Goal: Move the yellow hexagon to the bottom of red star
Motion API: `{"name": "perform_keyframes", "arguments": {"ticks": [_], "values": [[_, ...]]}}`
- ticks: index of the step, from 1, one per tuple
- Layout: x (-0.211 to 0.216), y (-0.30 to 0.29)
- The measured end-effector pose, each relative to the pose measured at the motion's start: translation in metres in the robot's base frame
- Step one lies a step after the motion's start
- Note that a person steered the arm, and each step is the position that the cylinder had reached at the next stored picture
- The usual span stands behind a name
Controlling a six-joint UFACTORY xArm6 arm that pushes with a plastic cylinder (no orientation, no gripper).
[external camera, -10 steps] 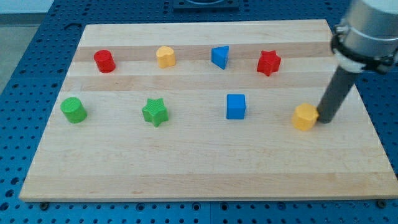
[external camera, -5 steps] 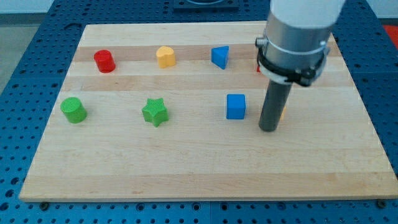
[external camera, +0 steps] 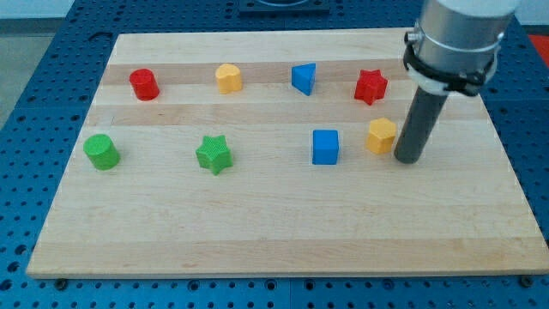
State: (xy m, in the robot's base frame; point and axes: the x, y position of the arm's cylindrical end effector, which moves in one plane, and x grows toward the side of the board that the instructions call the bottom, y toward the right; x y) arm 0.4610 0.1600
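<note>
The yellow hexagon (external camera: 382, 135) sits on the wooden board, below the red star (external camera: 371, 87) and a little to its right. My tip (external camera: 408, 160) rests on the board just right of the yellow hexagon, close to its right side, perhaps touching it. The rod rises up and to the right from there.
A blue cube (external camera: 325, 147) lies just left of the hexagon. A blue triangular block (external camera: 303, 78), a yellow block (external camera: 228, 78) and a red cylinder (external camera: 144, 84) line the upper row. A green star (external camera: 214, 154) and a green cylinder (external camera: 101, 152) lie at the left.
The yellow hexagon has moved left and up, from the right part of the board to under the red star. My tip swung left past it, then came back to its right side.
</note>
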Motion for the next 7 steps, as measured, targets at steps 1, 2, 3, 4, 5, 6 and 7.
{"name": "perform_keyframes", "arguments": {"ticks": [1, 2, 3, 4, 5, 6, 7], "values": [[-0.029, -0.011], [-0.009, -0.007], [0.019, -0.013], [0.014, -0.045], [-0.016, -0.048], [-0.044, -0.047], [-0.03, -0.047]]}}
